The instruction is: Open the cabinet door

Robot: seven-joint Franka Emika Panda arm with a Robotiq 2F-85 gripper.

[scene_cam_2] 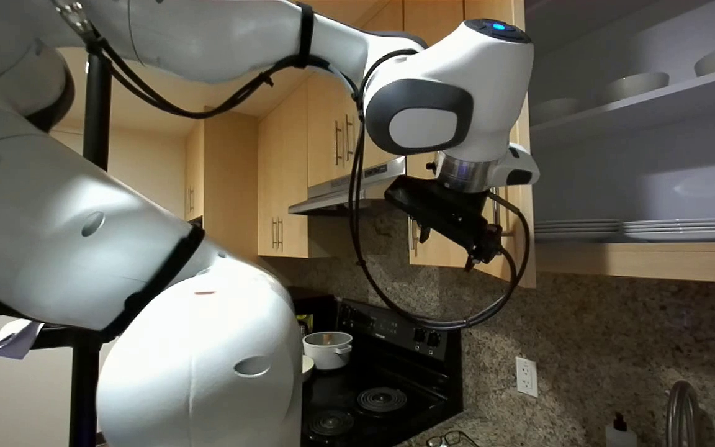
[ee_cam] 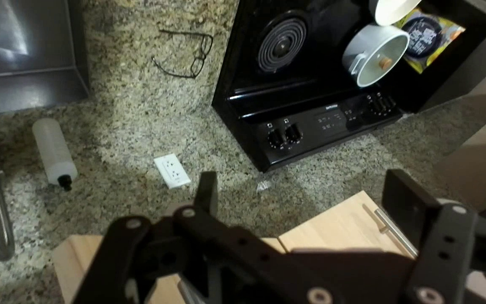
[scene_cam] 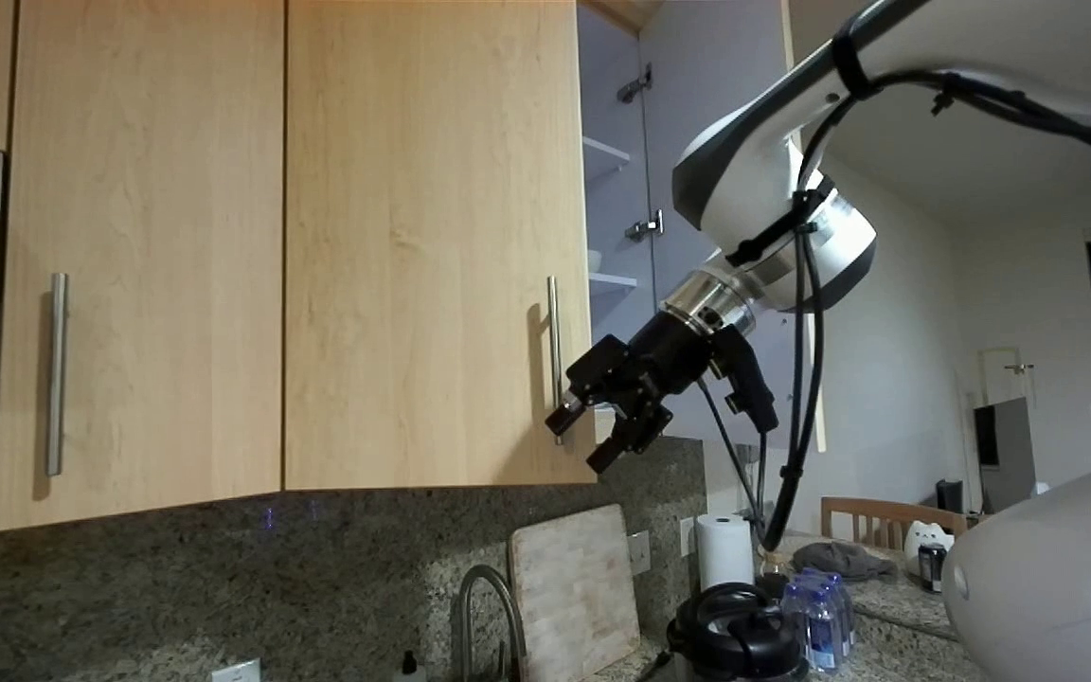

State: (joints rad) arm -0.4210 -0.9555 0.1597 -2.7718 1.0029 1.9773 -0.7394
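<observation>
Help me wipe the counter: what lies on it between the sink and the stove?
In the wrist view, dark-framed glasses lie unfolded on the counter between the sink and the stove.

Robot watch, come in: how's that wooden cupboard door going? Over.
End effector open, nothing gripped. Cabinet door standing open, plates visible inside. Maybe in the way: the end effector itself, overlapping the handle in an exterior view; contact unclear.
</observation>
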